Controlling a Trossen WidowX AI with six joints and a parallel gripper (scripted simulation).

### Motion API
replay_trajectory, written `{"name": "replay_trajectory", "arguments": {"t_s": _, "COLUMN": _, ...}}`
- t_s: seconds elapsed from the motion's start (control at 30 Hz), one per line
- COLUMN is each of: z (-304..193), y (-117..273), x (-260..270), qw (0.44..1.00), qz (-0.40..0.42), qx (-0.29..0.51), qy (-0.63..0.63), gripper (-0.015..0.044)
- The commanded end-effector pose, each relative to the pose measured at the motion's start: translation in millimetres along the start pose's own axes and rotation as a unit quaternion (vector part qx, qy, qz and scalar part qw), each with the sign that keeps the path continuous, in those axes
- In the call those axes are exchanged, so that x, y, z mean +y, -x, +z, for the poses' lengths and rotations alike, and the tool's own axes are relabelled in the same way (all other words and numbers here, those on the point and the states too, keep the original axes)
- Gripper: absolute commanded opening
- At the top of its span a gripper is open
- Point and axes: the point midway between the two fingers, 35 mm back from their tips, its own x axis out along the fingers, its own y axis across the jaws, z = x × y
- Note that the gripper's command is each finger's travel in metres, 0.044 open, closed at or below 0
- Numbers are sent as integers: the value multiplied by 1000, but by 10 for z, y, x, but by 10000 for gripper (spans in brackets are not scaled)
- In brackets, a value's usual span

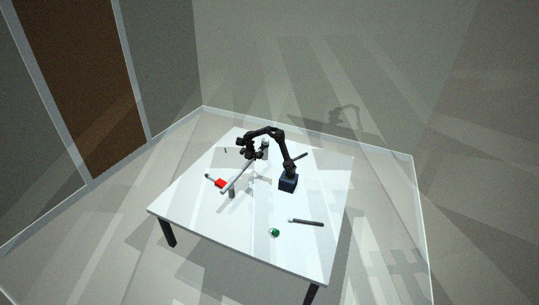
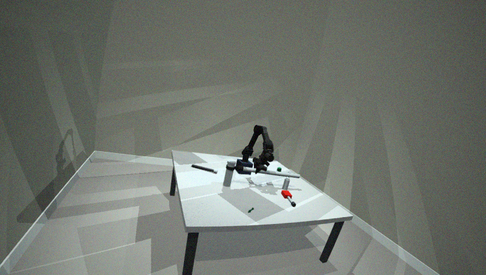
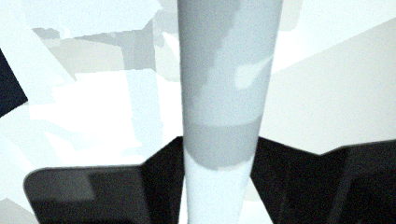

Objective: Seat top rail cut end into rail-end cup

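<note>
The pale grey rail (image 1: 237,175) (image 2: 282,173) (image 3: 224,93) runs from above the short post (image 1: 231,192) (image 2: 286,184) to the big post (image 1: 265,154) (image 2: 228,179). My gripper (image 1: 253,156) (image 2: 260,169) (image 3: 211,140) is shut on the rail, a little way out from the big post, with a finger on each side. The dark brace band (image 2: 230,167) sits high, just under the post cap (image 1: 265,141) (image 2: 231,163). The dark end cup (image 2: 239,168) is beside the band, and the rail's near end meets it; how deep it sits cannot be told. The loop cap is too small to make out.
A red-headed mallet (image 1: 220,183) (image 2: 286,194) lies near the short post. Dark bars (image 1: 307,222) (image 1: 300,156) (image 2: 203,168), a green cap-like piece (image 1: 274,232) (image 2: 278,169) and a small green piece (image 1: 225,150) (image 2: 250,209) lie on the table. The arm's blue base (image 1: 288,182) stands beyond.
</note>
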Motion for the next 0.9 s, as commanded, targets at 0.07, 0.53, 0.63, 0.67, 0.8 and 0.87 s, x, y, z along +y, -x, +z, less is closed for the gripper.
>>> {"name": "replay_trajectory", "arguments": {"t_s": 0.07, "z": -61, "y": 12, "x": 0, "qw": 1000, "qz": -2, "qx": 5, "qy": 1, "gripper": 0}}
{"name": "replay_trajectory", "arguments": {"t_s": 0.53, "z": -108, "y": 10, "x": 2, "qw": 1000, "qz": -2, "qx": 5, "qy": 1, "gripper": 0}}
{"name": "replay_trajectory", "arguments": {"t_s": 0.63, "z": -119, "y": 9, "x": 2, "qw": 1000, "qz": -2, "qx": 6, "qy": 1, "gripper": 0}}
{"name": "replay_trajectory", "arguments": {"t_s": 0.67, "z": -122, "y": 9, "x": 3, "qw": 1000, "qz": -2, "qx": 6, "qy": 1, "gripper": 0}}
{"name": "replay_trajectory", "arguments": {"t_s": 0.8, "z": -136, "y": 8, "x": 3, "qw": 1000, "qz": -2, "qx": 6, "qy": 1, "gripper": 0}}
{"name": "replay_trajectory", "arguments": {"t_s": 0.87, "z": -143, "y": 8, "x": 2, "qw": 1000, "qz": -2, "qx": 6, "qy": 1, "gripper": 0}}
